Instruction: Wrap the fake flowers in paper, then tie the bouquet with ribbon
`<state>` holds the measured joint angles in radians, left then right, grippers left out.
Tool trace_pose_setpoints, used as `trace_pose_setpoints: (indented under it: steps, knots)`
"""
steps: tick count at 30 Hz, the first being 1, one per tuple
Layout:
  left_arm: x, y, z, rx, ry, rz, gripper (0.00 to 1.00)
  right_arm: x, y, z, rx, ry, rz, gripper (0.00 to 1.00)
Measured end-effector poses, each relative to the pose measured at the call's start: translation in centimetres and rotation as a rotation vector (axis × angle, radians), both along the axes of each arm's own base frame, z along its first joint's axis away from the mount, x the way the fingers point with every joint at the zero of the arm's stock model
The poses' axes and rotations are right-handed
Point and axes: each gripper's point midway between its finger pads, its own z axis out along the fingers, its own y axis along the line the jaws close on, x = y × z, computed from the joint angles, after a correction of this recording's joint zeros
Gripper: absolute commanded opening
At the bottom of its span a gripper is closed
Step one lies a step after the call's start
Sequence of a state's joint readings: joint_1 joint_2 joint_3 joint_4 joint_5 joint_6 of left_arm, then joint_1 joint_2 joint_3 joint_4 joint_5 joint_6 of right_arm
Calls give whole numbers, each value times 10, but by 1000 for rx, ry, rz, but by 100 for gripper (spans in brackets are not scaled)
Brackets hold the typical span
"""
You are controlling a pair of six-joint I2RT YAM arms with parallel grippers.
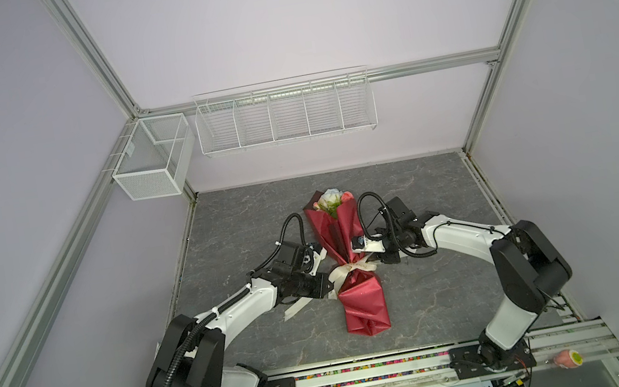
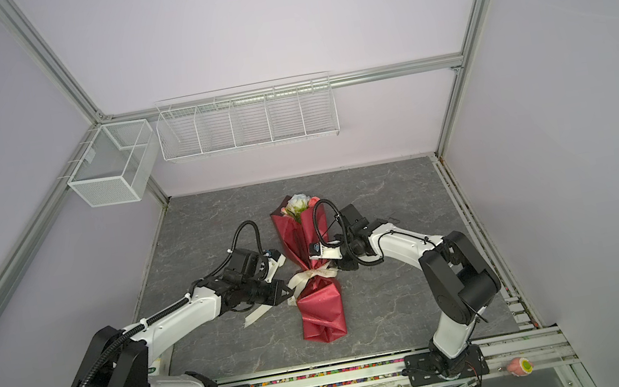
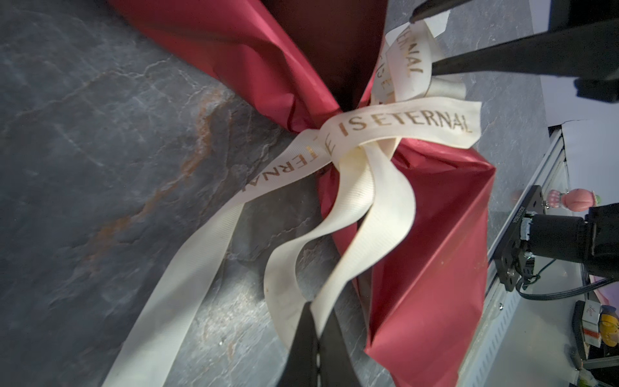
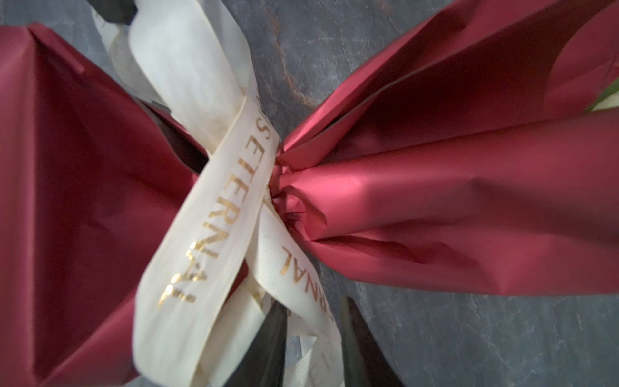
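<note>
Currently: bouquet flat at frame centre, both grippers at the ribbon

Grey stone-look tabletop (image 1: 246, 230) fills the lower middle of both top views. Bouquet of fake flowers (image 1: 360, 300) (image 2: 319, 306) lies flat on it at frame centre. Flower heads (image 1: 332, 199) point to the upper frame and the red-wrapped stem end to the lower frame.

Cream ribbon (image 1: 353, 268) (image 3: 402, 124) (image 4: 231, 201), gold "IS ETERNAL" print, is wound round the pinched waist of the wrap. A loose tail trails toward the lower left on the tabletop.

Left gripper (image 1: 329, 287) (image 3: 316, 315) sits just left of the waist, jaws closed tight on a ribbon strand.

Right gripper (image 1: 375, 262) (image 4: 315, 301) sits just right of the waist, jaws narrowly apart with a ribbon strand between them. Can't tell if that strand is pinched.
</note>
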<state>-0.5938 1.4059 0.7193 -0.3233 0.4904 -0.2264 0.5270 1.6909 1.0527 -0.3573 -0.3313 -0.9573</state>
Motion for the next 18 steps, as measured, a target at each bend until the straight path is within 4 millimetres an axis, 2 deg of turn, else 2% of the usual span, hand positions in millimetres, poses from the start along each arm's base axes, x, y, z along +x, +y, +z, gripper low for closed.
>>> trace_pose_setpoints:
  steps: [12, 15, 18]
  knots:
    - [0, 0, 5, -9, -10, 3, 0, 0, 2, 1, 22, 21, -25, 30]
    - [1, 0, 7, -13, -16, 3, 0, -3, 3, -2, 23, 31, -31, 24]
    - [1, 0, 9, -16, -20, 4, 0, -5, 3, -4, 20, 43, -46, 12]
